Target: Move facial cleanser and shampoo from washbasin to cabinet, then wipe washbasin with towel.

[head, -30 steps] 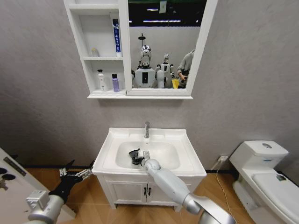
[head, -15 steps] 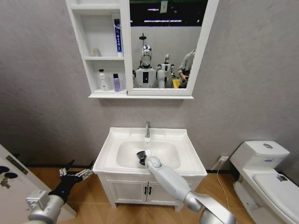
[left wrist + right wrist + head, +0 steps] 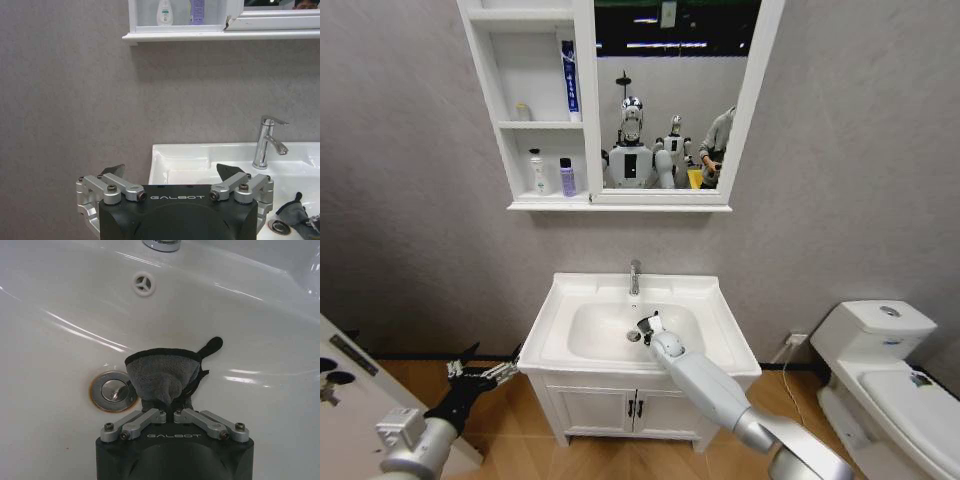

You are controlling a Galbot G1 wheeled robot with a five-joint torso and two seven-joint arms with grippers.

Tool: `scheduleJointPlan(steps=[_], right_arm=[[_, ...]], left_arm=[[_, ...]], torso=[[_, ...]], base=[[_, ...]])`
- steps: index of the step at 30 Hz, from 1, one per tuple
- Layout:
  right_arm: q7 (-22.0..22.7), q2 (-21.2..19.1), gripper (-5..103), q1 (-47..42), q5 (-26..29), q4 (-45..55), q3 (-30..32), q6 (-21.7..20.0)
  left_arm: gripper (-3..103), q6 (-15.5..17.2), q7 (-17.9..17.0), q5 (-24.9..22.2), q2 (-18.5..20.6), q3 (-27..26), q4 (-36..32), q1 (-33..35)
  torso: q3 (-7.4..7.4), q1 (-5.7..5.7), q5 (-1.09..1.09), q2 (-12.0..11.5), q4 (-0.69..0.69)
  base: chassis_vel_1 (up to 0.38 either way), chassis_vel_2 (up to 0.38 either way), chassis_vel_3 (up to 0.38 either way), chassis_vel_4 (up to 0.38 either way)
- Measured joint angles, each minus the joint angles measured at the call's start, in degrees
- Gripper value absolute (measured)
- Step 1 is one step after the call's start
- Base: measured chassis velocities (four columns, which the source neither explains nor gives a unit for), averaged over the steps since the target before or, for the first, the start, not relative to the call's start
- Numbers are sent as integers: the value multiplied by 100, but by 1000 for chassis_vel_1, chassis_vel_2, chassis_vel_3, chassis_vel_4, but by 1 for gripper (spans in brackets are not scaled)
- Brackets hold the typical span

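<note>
My right gripper (image 3: 167, 407) is down in the oval bowl of the white washbasin (image 3: 705, 292), shut on the dark grey towel (image 3: 161, 374). The cloth is bunched against the bowl's floor just beside the drain (image 3: 114, 390). From the head view that gripper (image 3: 645, 325) sits right of the drain, below the chrome faucet (image 3: 634, 276). My left gripper (image 3: 485, 374) hangs open and empty, low beside the basin's left side. The cabinet (image 3: 582, 110) holds a white bottle (image 3: 535, 172), a purple bottle (image 3: 566, 177) and a blue tube (image 3: 568, 75); which are the facial cleanser and shampoo I cannot tell.
A white two-door vanity (image 3: 635, 408) carries the basin. A toilet (image 3: 890, 370) stands at the right. A white panel with black knobs (image 3: 340, 370) is at the lower left. The left wrist view shows its gripper (image 3: 170, 172), the faucet (image 3: 267, 142) and the towel (image 3: 295, 212).
My right gripper has slid the towel across the bowl, from left of the drain to its right. The left arm has stayed put.
</note>
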Motion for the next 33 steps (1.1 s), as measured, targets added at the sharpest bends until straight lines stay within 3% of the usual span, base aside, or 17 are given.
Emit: scheduleJointPlan(steps=[12, 17, 25, 28, 33], right_arm=[[-343, 809, 2, 357, 645, -469, -250, -82], [-772, 1075, 2, 437, 920, -349, -366, -72], [-1324, 1127, 2, 405, 1515, -9, -397, 485], [-1358, 1056, 2, 351, 1338, -27, -395, 542], [-854, 612, 2, 188, 129, 31, -368, 371]], left_arm=[[100, 0, 0, 0, 0, 0, 0, 0], [100, 0, 0, 0, 0, 0, 0, 0], [100, 0, 0, 0, 0, 0, 0, 0], [100, 0, 0, 0, 0, 0, 0, 0], [100, 0, 0, 0, 0, 0, 0, 0]], torso=[[1, 1, 2, 0, 1], [2, 2, 1, -1, 2], [2, 1, 1, -1, 2], [2, 2, 3, -1, 3], [2, 2, 3, -2, 2]], base=[[0, 0, 0, 0], [0, 0, 0, 0], [0, 0, 0, 0], [0, 0, 0, 0], [0, 0, 0, 0]])
